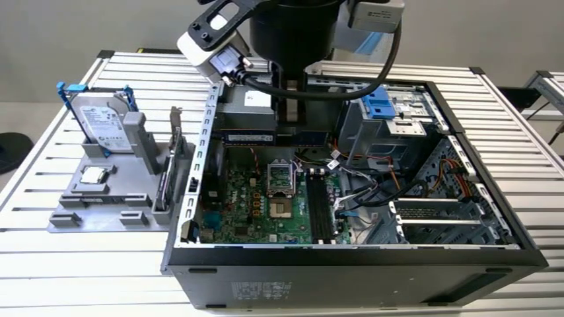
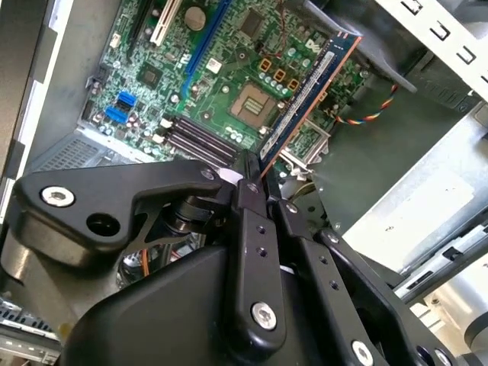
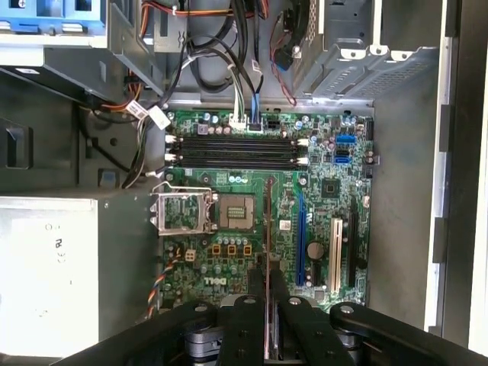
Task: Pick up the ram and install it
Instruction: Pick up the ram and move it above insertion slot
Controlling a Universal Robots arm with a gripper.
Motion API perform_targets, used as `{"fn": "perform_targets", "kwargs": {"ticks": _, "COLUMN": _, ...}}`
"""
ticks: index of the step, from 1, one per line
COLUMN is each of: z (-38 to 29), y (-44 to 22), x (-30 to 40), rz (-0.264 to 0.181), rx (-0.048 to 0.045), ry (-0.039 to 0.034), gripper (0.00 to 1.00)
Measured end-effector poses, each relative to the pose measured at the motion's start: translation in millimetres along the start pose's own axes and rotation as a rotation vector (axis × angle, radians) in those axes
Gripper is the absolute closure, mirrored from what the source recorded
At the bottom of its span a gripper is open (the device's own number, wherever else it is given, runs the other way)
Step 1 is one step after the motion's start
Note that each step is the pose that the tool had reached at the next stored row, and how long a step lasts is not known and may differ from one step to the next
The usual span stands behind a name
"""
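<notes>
My gripper (image 2: 252,174) is shut on the middle of the ram (image 2: 309,95), a long thin blue board with black chips. The stick juts out from the fingertips over the motherboard (image 2: 229,69). In the first wrist view the ram (image 3: 268,221) shows edge-on as a thin line above the board, between the fingers of the gripper (image 3: 268,278). In the exterior view the gripper (image 1: 291,125) hangs inside the back of the open computer case (image 1: 352,254), with the ram (image 1: 255,137) lying level under it. The black memory slots (image 3: 236,149) sit apart from the stick, beyond the processor socket (image 3: 232,210).
On the exterior view's left, a grey holder (image 1: 75,214) carries a silver hard drive (image 1: 102,122), a small chip (image 1: 92,175) and a card with a metal bracket (image 1: 174,155). Loose cables (image 1: 370,185) and a drive cage (image 1: 397,112) crowd the case. A power supply (image 3: 46,267) flanks the board.
</notes>
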State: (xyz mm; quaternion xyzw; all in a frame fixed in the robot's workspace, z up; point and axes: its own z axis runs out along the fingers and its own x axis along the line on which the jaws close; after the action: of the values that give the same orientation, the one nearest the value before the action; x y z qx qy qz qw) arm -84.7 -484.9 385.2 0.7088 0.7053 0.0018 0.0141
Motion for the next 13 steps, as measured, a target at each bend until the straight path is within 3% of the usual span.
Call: {"fn": "perform_targets", "kwargs": {"ticks": 13, "z": 0.3, "y": 13.4, "x": 0.1, "rz": 0.0, "rx": 0.0, "ry": 0.0, "gripper": 1.0}}
